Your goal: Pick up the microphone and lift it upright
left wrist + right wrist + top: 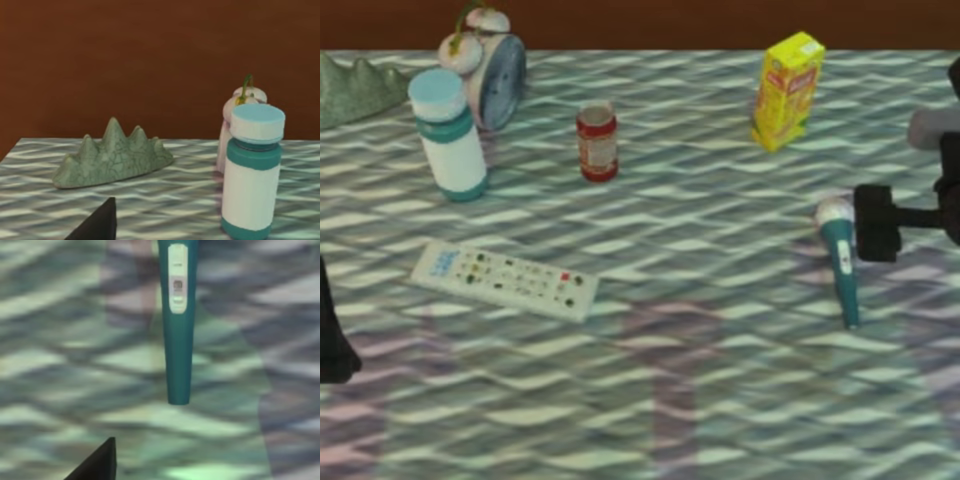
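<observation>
Microphone [841, 259] lies flat near the worktop's [720, 400] right edge, white head toward the far edge, handle tapering toward the near one. The right end effector [876, 222] hovers just beside the head, on the side nearer the right edge; whether it is wide or narrow I cannot tell. Nothing is held yet. The left arm is parked at the left edge. The microphone looks light and stiff, likely smooth and a bit slippery on its tapering handle. I would grip the thicker upper handle by the switch strip [177, 277], below the head, so it does not slide out when tipped upright.
</observation>
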You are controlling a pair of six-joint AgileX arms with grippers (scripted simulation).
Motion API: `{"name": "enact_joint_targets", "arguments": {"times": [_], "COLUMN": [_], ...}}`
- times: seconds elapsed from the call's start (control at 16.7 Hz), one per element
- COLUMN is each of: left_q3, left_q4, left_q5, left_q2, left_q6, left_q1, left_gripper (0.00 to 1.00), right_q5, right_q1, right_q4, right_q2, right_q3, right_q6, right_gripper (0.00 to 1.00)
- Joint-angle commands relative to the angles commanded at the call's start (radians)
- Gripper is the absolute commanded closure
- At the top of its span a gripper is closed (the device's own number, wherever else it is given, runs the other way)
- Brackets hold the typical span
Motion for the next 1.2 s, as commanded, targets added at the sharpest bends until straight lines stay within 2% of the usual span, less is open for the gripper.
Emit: {"name": "enact_joint_targets", "arguments": {"times": [0.36,0.72,0.96,1.2], "left_q3": [0.0,0.0,0.0,0.0], "left_q4": [0.0,0.0,0.0,0.0], "left_q5": [0.0,0.0,0.0,0.0], "left_q2": [0.0,0.0,0.0,0.0], "left_q6": [0.0,0.0,0.0,0.0], "left_q1": [0.0,0.0,0.0,0.0], "left_gripper": [0.0,0.0,0.0,0.0], "right_q5": [0.005,0.006,0.005,0.006], "right_q1": [0.064,0.074,0.069,0.067], "right_q4": [-0.149,-0.169,-0.128,0.033], "right_q2": [0.331,0.375,0.4,0.5], "right_q3": [0.241,0.278,0.26,0.204], "right_q6": [0.069,0.079,0.076,0.074], "right_gripper": [0.0,0.0,0.0,0.0]}}
